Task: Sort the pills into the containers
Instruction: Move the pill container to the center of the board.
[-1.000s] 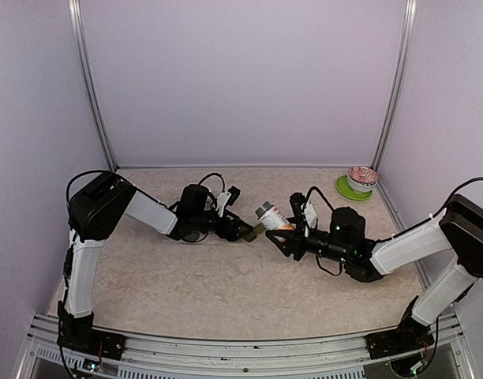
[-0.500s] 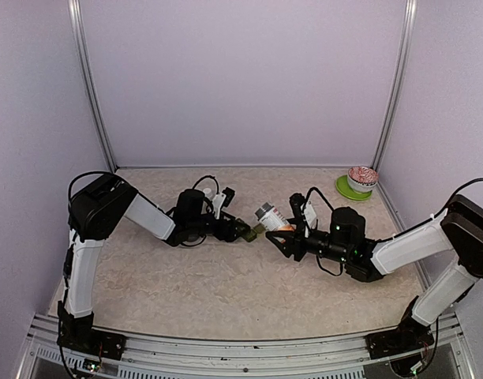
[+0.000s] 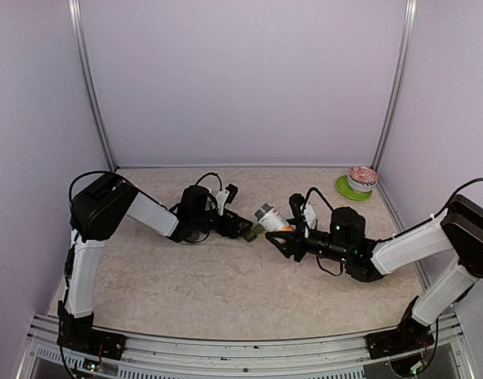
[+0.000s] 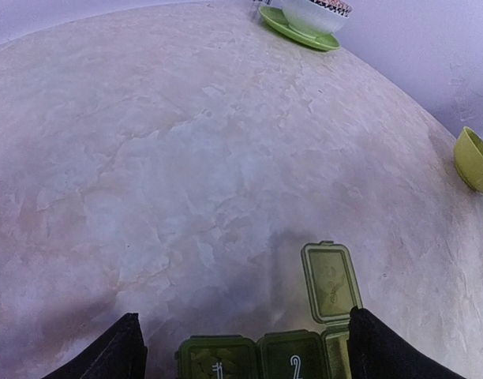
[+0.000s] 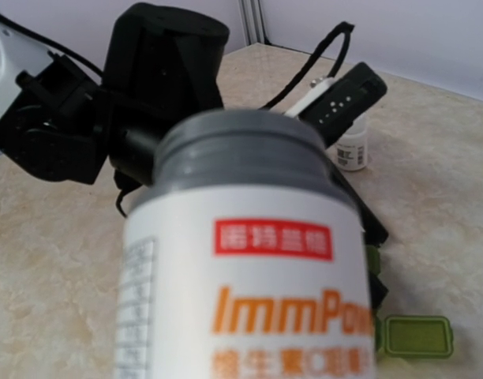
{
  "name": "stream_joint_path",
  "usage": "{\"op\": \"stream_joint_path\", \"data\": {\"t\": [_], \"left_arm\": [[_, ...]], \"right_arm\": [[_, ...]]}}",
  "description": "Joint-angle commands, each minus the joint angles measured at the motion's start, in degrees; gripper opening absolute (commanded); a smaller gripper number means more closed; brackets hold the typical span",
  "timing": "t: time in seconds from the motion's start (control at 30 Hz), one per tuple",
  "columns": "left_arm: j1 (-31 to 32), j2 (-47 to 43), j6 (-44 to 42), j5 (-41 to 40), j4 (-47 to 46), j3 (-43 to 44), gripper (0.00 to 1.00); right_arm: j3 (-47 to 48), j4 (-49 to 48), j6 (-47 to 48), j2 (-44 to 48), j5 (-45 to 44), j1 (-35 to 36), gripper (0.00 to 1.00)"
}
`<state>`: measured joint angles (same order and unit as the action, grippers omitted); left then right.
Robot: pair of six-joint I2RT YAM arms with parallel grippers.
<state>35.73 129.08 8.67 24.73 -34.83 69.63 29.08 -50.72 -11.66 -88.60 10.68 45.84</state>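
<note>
Against the frame half a second back, the left wrist has shifted slightly toward the pill organizer. The right arm shows no visible change.

Left gripper: jaws set wide, low over the table. The organizer lies between the fingers. The right-hand finger sits at the organizer's end; the other stands clear of it. Whether the first truly touches cannot be told.

Right gripper: closed on a white pill bottle, held tilted just right of the organizer with its grey top pointing toward it.

Writing legible:
- Bottle label, right wrist view – orange lettering "ImmPow", cut off at the edge, beneath a red box of white Chinese characters too blurred to read; smaller orange characters lie below.
- Organizer, left wrist view – closed compartments embossed "1" and "2"; the next lid stands open, its marking unclear.

A small white bottle stands beyond the organizer, its label unreadable. A patterned bowl on a green saucer sits well to the organizer's right, at the far corner.
</note>
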Motion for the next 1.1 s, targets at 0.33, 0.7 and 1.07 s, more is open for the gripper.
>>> {"op": "stream_joint_path", "data": {"t": [0.33,0.7,1.07], "left_arm": [[1.5,0.6,-1.4,-3.3,0.0,-0.3,0.79],[2.0,-0.6,-0.8,-3.4,-3.1,-3.1,0.69],[2.8,-1.3,0.4,-2.7,-10.2,-6.9,0.66]], "right_arm": [[-1.2,-2.0,-0.5,1.0,0.3,-0.6,0.01],[-1.3,-1.5,-0.6,2.2,0.5,-0.6,0.01],[-2.7,-0.9,-0.6,4.6,0.3,-0.6,0.01]]}}
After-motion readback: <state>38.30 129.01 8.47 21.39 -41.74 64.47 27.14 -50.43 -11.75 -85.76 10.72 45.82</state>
